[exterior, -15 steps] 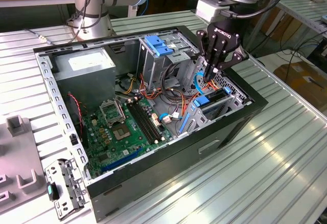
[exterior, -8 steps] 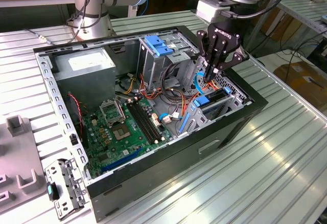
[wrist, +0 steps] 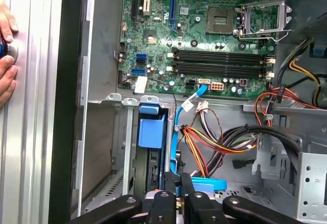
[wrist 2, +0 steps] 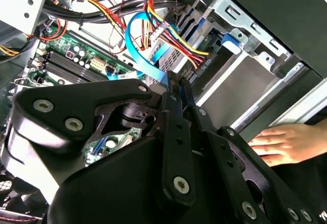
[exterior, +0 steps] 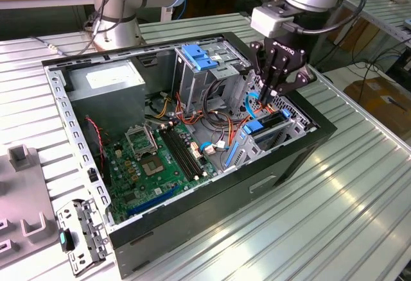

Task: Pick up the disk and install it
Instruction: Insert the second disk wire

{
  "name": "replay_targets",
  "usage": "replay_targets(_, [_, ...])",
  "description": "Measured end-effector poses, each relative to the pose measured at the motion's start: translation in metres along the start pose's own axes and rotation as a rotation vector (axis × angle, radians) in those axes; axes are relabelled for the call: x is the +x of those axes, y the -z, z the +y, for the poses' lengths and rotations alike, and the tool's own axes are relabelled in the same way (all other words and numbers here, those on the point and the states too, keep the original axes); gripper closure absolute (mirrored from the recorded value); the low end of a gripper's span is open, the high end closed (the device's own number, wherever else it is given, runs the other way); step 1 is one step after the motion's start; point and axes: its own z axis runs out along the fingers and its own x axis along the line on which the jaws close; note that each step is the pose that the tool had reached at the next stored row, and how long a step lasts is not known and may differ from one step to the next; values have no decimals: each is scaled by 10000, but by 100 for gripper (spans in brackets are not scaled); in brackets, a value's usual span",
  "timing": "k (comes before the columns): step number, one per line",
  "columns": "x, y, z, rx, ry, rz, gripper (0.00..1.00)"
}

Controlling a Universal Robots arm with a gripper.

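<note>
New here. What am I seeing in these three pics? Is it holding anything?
A robot arm with a black gripper works over an open PC case on a ribbed metal table. One picture is from a camera off the arm; the other two ride at its wrist, looking past the gripper at the motherboard and cables. The gripper hangs just above the drive bay, where the blue-railed disk sits. It looks to be gripping the blue cable. A person's hand rests by the case.
</note>
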Motion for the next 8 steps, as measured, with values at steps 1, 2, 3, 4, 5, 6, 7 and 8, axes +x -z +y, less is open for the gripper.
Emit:
replay_targets(1, [30,-5,3,21,-1,-84,84])
replay_targets(2, [53,-9,6,36,-1,-152,84])
replay_targets(3, [78,-14,9,55,-4,-237,84])
replay_targets(4, [103,-16,11,75,-7,-327,84])
replay_targets(5, [124,-20,12,92,-7,-407,84])
replay_targets(6, [147,-23,14,110,-7,-491,84])
replay_targets(7, [170,-27,16,128,-10,-580,84])
replay_targets(8, [192,-30,19,144,-11,-666,84])
